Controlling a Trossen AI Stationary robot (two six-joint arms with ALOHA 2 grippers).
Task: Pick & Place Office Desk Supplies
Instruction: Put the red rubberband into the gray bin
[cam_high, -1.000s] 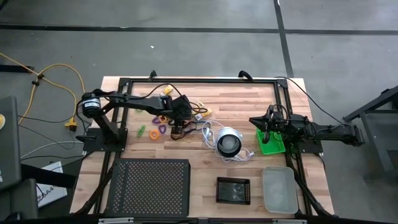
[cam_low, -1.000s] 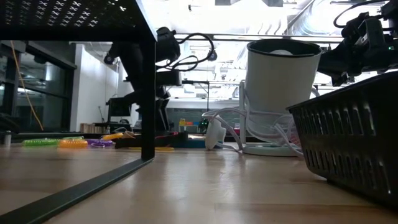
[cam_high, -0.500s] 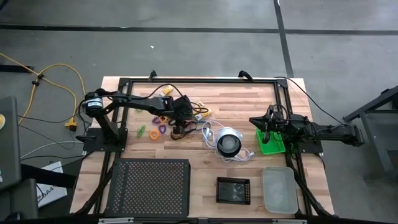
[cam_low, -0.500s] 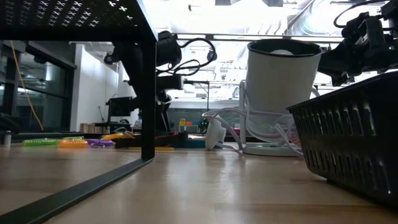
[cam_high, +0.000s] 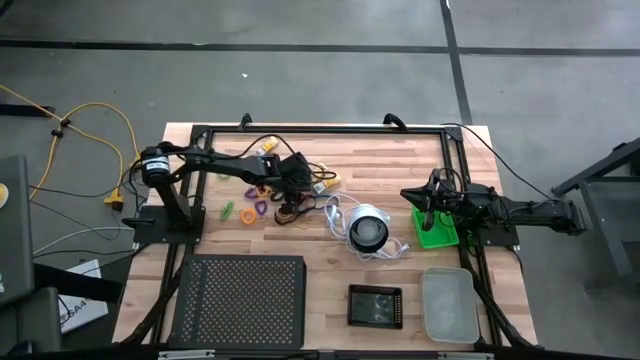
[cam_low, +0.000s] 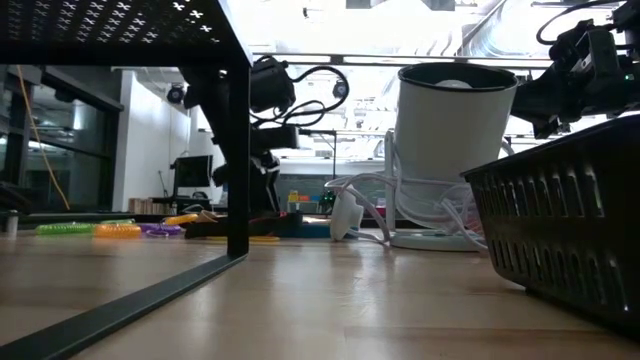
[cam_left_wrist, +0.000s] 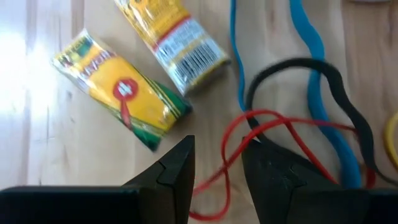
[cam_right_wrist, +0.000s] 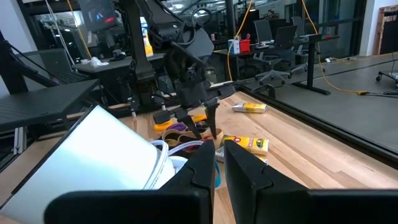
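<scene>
Two yellow-and-white packs (cam_left_wrist: 121, 93) (cam_left_wrist: 177, 37) lie flat on the wooden table. Beside them lies a tangle of red cord (cam_left_wrist: 273, 124), blue cord (cam_left_wrist: 317, 68) and black cord (cam_left_wrist: 339, 93). My left gripper (cam_left_wrist: 217, 146) hangs open just above the tangle, slanting down, and a loop of the red cord shows in the gap between its fingers; I cannot tell whether they touch it. Green (cam_high: 228, 210), orange (cam_high: 246, 215) and purple (cam_high: 260, 207) loops lie to its left. My right gripper (cam_right_wrist: 219, 163) waits shut and level over the green tray (cam_high: 437, 228).
A round white-and-black object (cam_high: 367, 230) with a white cord stands right of the tangle. A black mesh tray (cam_high: 240, 300), a small black tray (cam_high: 375, 306) and a clear tray (cam_high: 449, 303) line the near edge. A third pack (cam_high: 270, 148) lies at the far side.
</scene>
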